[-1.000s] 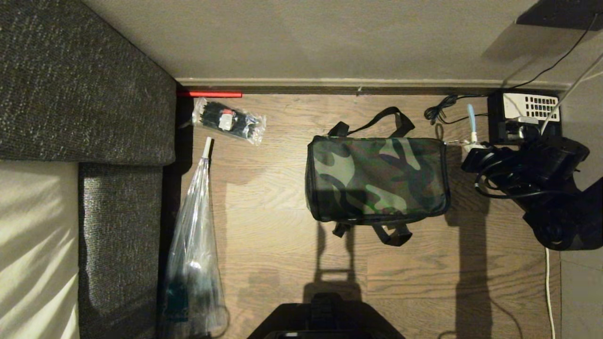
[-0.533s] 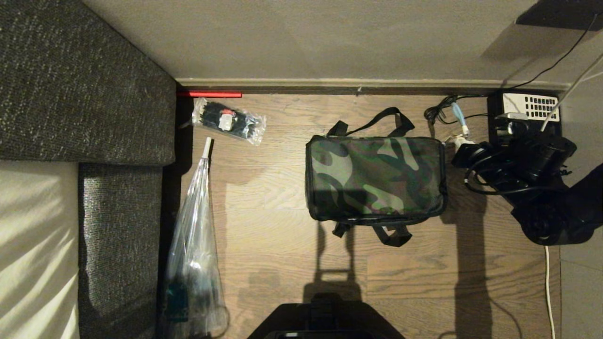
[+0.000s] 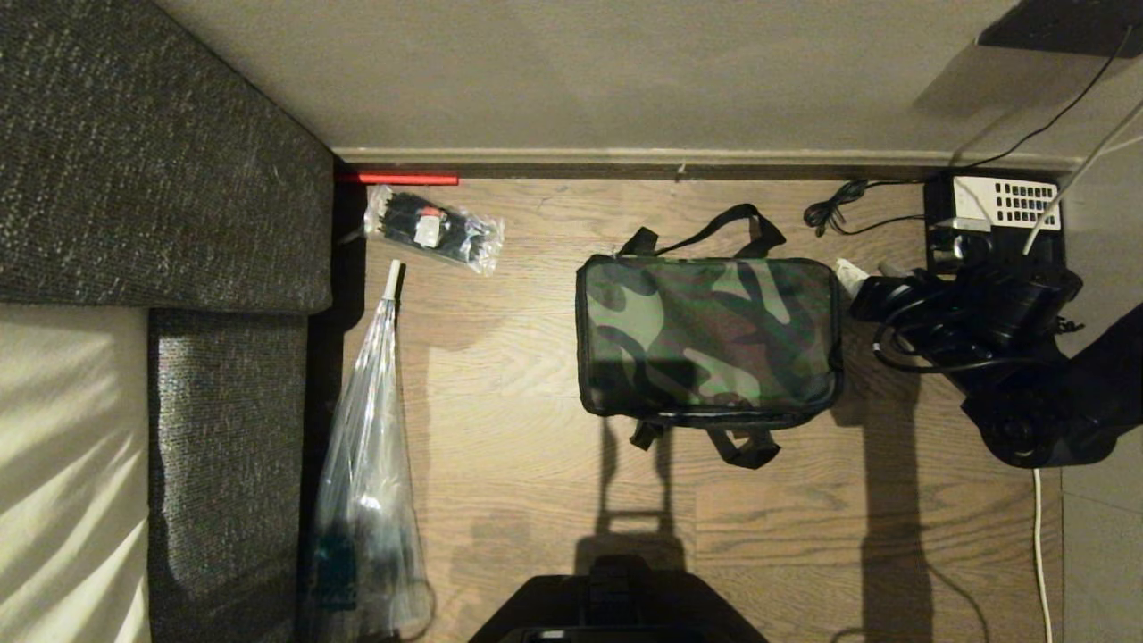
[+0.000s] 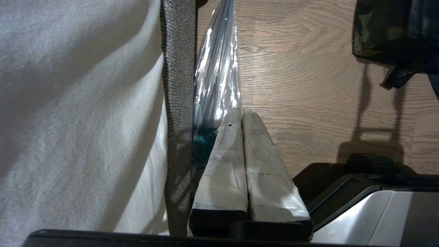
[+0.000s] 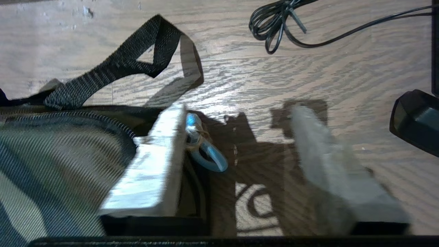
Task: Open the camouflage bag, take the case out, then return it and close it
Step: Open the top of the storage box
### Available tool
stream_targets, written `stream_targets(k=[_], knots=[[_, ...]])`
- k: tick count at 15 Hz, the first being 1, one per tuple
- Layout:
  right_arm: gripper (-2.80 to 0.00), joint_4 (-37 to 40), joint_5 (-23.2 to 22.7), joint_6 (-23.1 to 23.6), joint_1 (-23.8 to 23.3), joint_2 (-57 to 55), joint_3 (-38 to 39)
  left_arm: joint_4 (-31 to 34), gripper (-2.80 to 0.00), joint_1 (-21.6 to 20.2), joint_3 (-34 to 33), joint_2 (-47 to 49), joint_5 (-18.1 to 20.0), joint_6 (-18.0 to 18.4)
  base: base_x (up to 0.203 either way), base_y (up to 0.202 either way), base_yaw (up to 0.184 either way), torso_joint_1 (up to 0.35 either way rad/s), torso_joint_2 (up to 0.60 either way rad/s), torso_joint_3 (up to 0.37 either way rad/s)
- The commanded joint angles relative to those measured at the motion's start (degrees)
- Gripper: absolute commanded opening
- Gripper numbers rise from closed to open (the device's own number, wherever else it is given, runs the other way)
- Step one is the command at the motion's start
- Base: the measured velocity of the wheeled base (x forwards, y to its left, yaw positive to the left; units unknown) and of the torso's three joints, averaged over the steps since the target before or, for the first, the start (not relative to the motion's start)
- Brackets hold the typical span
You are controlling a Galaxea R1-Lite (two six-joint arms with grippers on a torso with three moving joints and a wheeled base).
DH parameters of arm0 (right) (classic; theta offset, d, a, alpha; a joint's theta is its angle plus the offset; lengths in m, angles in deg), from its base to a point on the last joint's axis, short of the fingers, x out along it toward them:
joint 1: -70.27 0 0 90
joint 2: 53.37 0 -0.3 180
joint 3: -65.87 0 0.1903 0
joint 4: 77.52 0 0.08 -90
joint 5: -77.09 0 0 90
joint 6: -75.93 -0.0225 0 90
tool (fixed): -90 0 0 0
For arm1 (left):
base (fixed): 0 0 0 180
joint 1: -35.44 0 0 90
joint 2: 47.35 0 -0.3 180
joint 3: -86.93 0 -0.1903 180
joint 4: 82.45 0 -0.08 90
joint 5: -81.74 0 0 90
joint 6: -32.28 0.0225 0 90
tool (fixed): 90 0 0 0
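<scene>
Right gripper (image 5: 236, 144) sits low over the wooden floor (image 3: 536, 429) at the right end of the camouflage bag (image 3: 708, 336), arm reaching in from the right edge of the head view. Its fingers (image 5: 154, 164) stand well apart with only a small light-blue loop between them; one finger is against the bag's end by the zip corner, the other is out over bare floor. The loop (image 5: 207, 154), apparently the zip pull, hangs just beside the inner finger, not gripped. Left gripper (image 4: 241, 116) is parked low beside the sofa (image 3: 161, 161), fingers pressed together, holding nothing, tips near the clear plastic umbrella (image 3: 366, 464). The camouflage bag lies flat on the floor, mid-frame in the head view, near the wall: boxy, green, dark and tan patches, black zip trim round the edge, looks zipped shut. One black strap (image 5: 116, 65) loops out on the wall side, short strap ends stick out on the near side. No case in view. A small clear packet of black items (image 3: 435, 229) lies well to the left of it near the sofa corner; a black phone with white keypad (image 3: 996, 219) and a coiled black cord (image 3: 830, 212) sit by the wall on the right. The right arm's body covers part of the phone. Right wrist view is blurred on the outer finger; can't tell if the inner finger actually touches the loop.
</scene>
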Motion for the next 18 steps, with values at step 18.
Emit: stream_targets(k=[18], knots=[[0.00,20.0,-23.7,-33.2,-10.3,16.0,6.8,0.0,-2.80,0.0,0.0,0.0,0.0,0.0,0.000,0.000,0.000,0.000,0.00,0.000]])
